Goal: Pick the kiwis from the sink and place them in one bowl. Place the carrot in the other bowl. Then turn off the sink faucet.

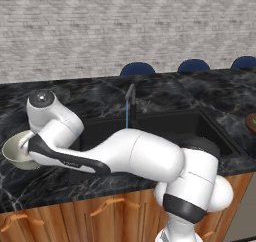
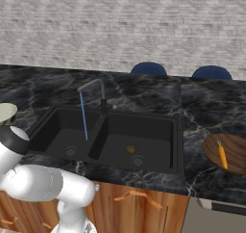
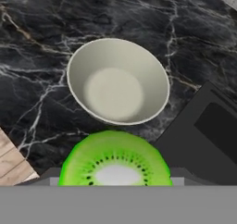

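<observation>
Holding a bright green kiwi [image 3: 115, 160], cut so its pale middle and ring of tiny black seeds showed, the gripper [image 3: 115, 183] pinched the fruit between its two fingers in the hand view. The kiwi was round, shiny and wet-looking. It hung above the black marble counter [image 3: 41, 56], just beside the wide, round, off-white glossy bowl [image 3: 118, 82], not yet over its middle. The bowl's inside was smooth and pale grey-green, with nothing in it.

In the left base view that same bowl [image 1: 15, 153] sat on the counter to the left of the black double sink [image 1: 170, 128], and the white arm reached over it.

In the right base view, a small brown kiwi [image 2: 130, 149] lay on the floor of the right basin of the sink [image 2: 158, 145], near the round drain. The slim dark grey faucet [image 2: 96, 90] stood at the far edge, and a thin blue stream of water [image 2: 84, 116] ran down into the left basin. Far to the right, the thin orange carrot [image 2: 222, 156] with its green tip lay inside the brown wooden bowl [image 2: 235, 152].
</observation>
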Motion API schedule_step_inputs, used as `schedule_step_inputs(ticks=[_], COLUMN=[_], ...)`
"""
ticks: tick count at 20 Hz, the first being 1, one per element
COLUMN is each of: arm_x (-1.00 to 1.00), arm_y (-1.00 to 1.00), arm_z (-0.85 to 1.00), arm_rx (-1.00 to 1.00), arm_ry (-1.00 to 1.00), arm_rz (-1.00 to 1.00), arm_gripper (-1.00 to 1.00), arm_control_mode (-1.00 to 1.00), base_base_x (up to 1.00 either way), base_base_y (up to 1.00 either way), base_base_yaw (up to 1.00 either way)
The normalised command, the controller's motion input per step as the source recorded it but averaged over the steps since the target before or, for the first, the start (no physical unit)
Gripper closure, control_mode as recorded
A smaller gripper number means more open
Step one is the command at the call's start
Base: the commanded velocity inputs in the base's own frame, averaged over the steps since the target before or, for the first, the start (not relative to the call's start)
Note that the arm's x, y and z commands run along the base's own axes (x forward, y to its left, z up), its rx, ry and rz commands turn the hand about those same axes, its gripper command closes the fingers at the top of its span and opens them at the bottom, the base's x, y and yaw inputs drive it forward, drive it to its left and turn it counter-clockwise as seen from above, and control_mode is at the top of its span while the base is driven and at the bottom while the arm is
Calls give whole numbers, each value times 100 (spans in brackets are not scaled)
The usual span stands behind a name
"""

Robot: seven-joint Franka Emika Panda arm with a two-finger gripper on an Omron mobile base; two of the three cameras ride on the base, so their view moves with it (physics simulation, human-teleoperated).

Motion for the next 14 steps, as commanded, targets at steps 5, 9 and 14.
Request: schedule_step_inputs(ticks=[5, 9, 14], arm_x=[25, 29, 20], arm_y=[21, 14, 21], arm_z=[-5, -11, -29], arm_rx=[0, 0, 0], arm_ry=[0, 0, 0], arm_rz=[0, -2, -3], arm_gripper=[100, 100, 100], arm_control_mode=[-100, -100, -100], base_base_x=[0, 0, 0], base_base_y=[0, 0, 0], base_base_yaw=[0, 0, 0])
